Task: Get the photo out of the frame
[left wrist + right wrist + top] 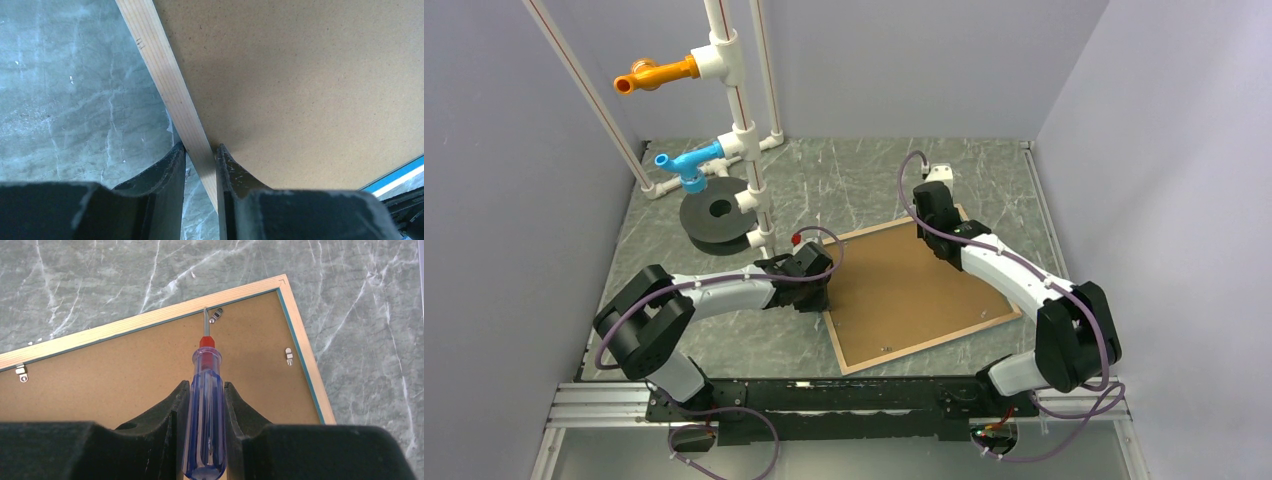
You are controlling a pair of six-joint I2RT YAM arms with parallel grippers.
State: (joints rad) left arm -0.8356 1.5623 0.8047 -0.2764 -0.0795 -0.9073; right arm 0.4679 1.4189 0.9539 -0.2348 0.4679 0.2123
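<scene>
The frame (989, 322) lies face down on the table, its light wood rim around a plain brown backing board (904, 290). The photo is hidden under the board. My left gripper (816, 292) is shut on the frame's wooden rim (175, 95) at its left edge. My right gripper (929, 200) is shut on a blue-handled screwdriver (206, 405). The screwdriver's tip (205, 315) touches the rim's inner edge beside a small metal clip (215, 316) near the frame's far corner. A thin turquoise edge (300, 360) shows inside the rim.
More metal clips (288, 356) (21, 372) sit around the board's edge. A white pipe stand (744, 130) with orange and blue fittings and a dark round disc (719, 215) stand at the back left. Grey walls close in both sides.
</scene>
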